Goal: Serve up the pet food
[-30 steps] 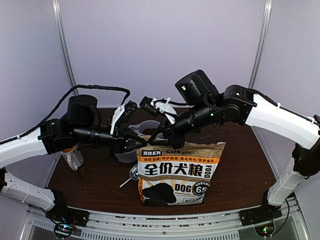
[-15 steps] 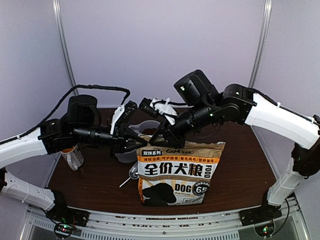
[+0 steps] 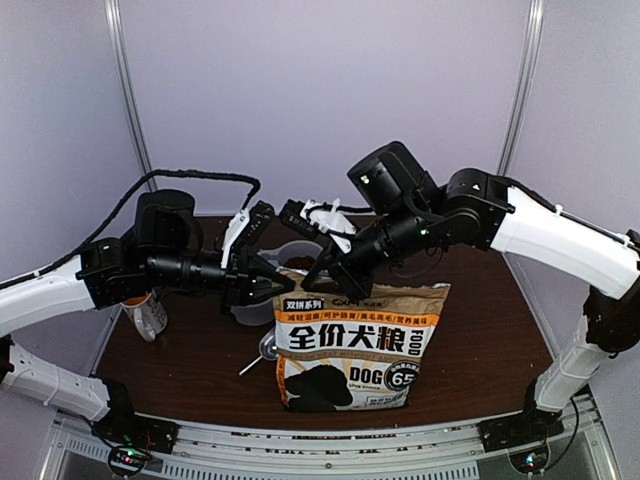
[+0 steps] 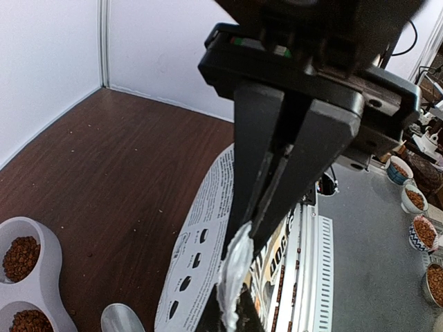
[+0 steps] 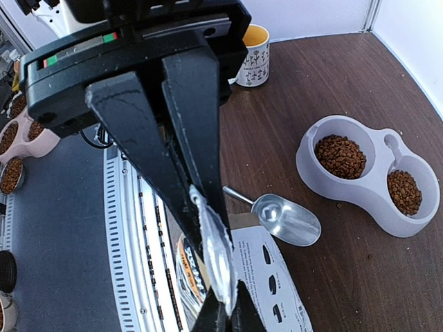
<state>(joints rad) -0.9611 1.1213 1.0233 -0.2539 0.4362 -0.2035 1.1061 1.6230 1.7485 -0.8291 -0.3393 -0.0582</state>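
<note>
**A:** Where do we find the pet food right now?

**B:** Some of it lies in both wells of the double bowl. More, we judge, is inside the bag. The bag stands upright at the near middle of the table, with its printed face toward the arm bases.

**A:** And why do we have both arms up at the bag's top?

**B:** The left gripper is closed tight on the bag's upper edge, and a sliver of silvery lining pokes out below its fingertips. The right gripper is clamped on the same crinkled edge, with no gap between its fingers. From above, the two sit close together near the bag's top left corner.

**A:** So are we pulling the mouth apart?

**B:** Not at the moment. With one lip in each gripper we could spread the opening, and the grip keeps the tall bag from toppling. We can't tell whether they hold opposite lips or the same one, nor whether the top is sealed.

**A:** What about the tool?

**B:** The scoop lies empty on the table between the bag and the bowl, bowl-side up, where either arm could reach it. Nothing is holding it.

**A:** Anything else nearby?

**B:** A mug stands off to the left side, well clear of the bag.
</note>
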